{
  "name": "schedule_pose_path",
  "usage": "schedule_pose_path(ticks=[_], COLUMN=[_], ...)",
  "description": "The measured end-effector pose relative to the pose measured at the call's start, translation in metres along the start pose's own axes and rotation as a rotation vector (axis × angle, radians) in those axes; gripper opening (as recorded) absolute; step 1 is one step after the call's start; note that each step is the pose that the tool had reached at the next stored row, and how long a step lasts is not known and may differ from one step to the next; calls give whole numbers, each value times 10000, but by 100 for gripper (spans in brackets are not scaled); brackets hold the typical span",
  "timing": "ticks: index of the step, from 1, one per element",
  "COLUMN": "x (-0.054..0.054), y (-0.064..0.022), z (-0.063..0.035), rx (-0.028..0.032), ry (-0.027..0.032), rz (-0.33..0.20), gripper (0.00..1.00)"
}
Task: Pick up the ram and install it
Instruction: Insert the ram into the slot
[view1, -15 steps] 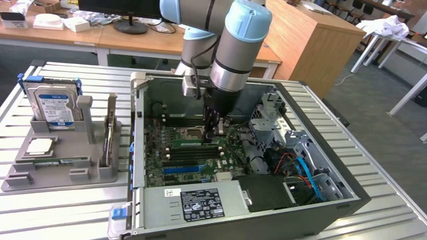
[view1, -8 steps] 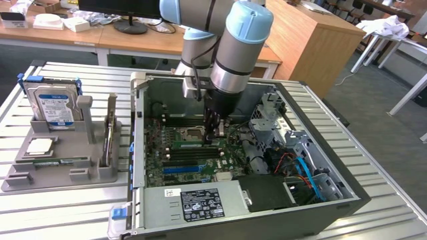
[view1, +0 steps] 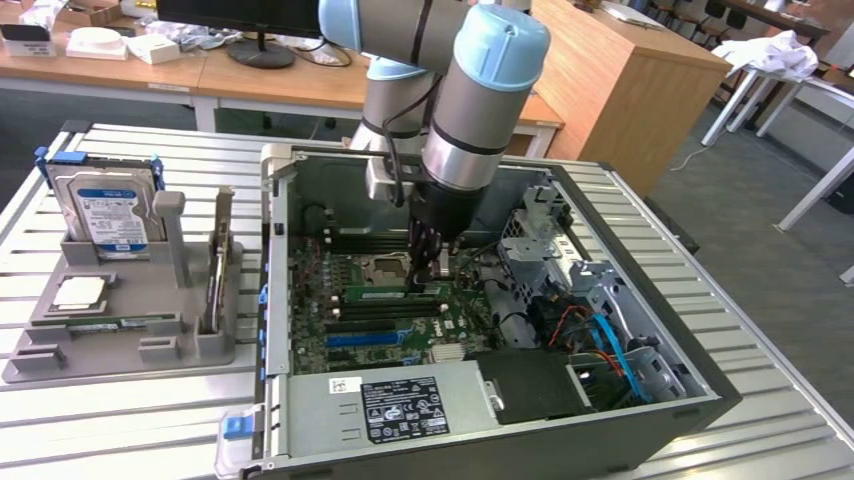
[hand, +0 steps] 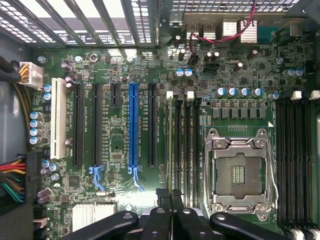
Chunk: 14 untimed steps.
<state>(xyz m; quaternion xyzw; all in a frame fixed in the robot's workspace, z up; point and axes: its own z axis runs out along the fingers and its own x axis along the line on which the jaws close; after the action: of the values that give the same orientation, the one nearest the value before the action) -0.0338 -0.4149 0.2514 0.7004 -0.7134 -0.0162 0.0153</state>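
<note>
Holding the ram by its upper edge, jaws clenched on it, low inside the open computer case. Seen from the wrist as a thin edge-on line, the ram, running along the memory slots just beside the empty processor socket.

Judging by that, well into the install step: picked up already, now lined up with a slot. Cannot tell whether touching the slot or hanging just above it.

Seating probably calls for keeping the stick upright and parallel to the slot, matching its notch, having the white latches at the slot ends open, and pressing evenly straight down without twisting.

Inside the case: a green motherboard with more memory slots on the far side of the socket, a power supply bearing a black label, and loose red and blue cables.

On the slatted tabletop, near the case at the exterior view's left: a grey holder with a hard drive standing upright in its rear compartment and a square silver processor chip lying flat in a shallow recess in front of it.
</note>
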Motion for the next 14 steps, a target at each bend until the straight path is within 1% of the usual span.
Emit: schedule_pose_path(ticks=[5, 14], x=[1, 0], y=[-1, -3], z=[2, 34], rx=[0, 1], ry=[0, 2], rz=[-1, -30], gripper=[12, 12])
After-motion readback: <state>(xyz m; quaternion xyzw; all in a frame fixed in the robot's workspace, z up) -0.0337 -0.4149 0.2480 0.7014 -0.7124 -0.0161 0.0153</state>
